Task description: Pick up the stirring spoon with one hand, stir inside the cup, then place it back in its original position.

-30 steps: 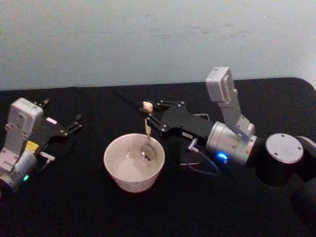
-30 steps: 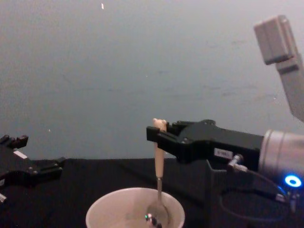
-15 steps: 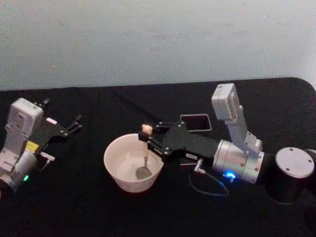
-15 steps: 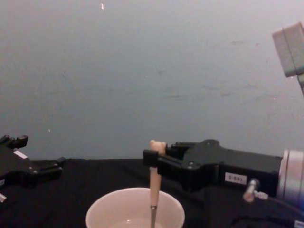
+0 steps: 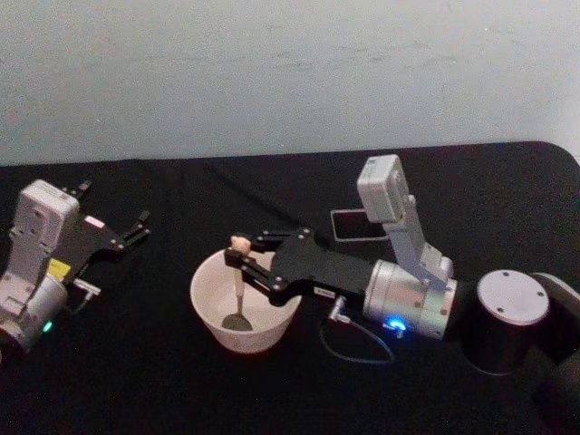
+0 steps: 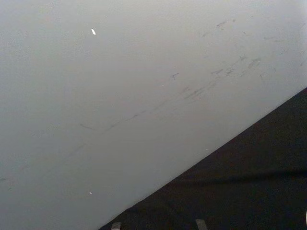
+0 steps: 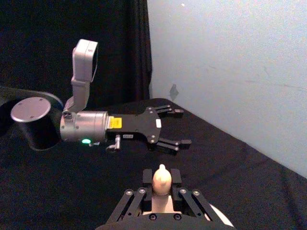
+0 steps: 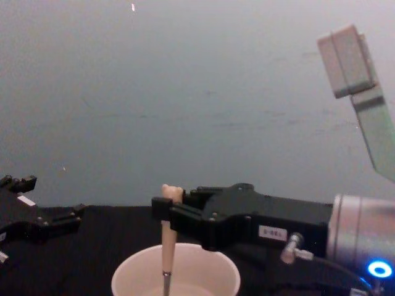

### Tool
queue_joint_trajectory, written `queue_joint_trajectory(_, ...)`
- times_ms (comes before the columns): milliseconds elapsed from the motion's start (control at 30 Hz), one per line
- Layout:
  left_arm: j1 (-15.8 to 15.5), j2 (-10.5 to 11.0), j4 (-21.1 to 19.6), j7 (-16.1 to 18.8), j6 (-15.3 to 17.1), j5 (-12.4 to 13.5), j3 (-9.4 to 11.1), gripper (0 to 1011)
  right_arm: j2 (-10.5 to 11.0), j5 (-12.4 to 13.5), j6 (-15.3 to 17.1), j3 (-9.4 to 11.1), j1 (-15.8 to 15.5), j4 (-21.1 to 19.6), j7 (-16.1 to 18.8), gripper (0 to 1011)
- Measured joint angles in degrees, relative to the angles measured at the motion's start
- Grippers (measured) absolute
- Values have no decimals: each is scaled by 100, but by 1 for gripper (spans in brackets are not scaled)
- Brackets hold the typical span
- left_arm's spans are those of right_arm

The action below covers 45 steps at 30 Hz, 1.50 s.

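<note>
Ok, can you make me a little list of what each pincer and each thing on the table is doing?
right pincer: shut on the stirring spoon just under its bear head, above the cup
stirring spoon: upright, metal end down inside the cup
cup: cream, sitting on the black table
holder: dark box, apart from the cup, behind the right arm
left pincer: open, idle at the table's left side

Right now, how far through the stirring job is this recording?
Done: the stirring spoon is out of the holder, clamped in the right gripper. In hand: its bowl is down inside the cup, mid-stir by the look of it. Left: returning it to the holder. The left gripper sits parked, open.
</note>
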Motion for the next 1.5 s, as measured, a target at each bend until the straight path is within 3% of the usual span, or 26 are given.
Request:
queue_joint_trajectory(367,0,0,0,0,0,0,0,1001,-491,-92,82,21,437,642,-422,223)
queue_joint_trajectory(633,0,0,0,0,0,0,0,1001,-592,-104,108,197,579,875,-560,223)
queue_joint_trajectory(800,0,0,0,0,0,0,0,1001,-474,-75,103,297,537,799,-538,223)
queue_joint_trajectory(1167,0,0,0,0,0,0,0,1001,9,178,183,517,235,293,-339,223)
queue_joint_trajectory(1500,0,0,0,0,0,0,0,1001,346,331,248,453,-36,-63,-156,223)
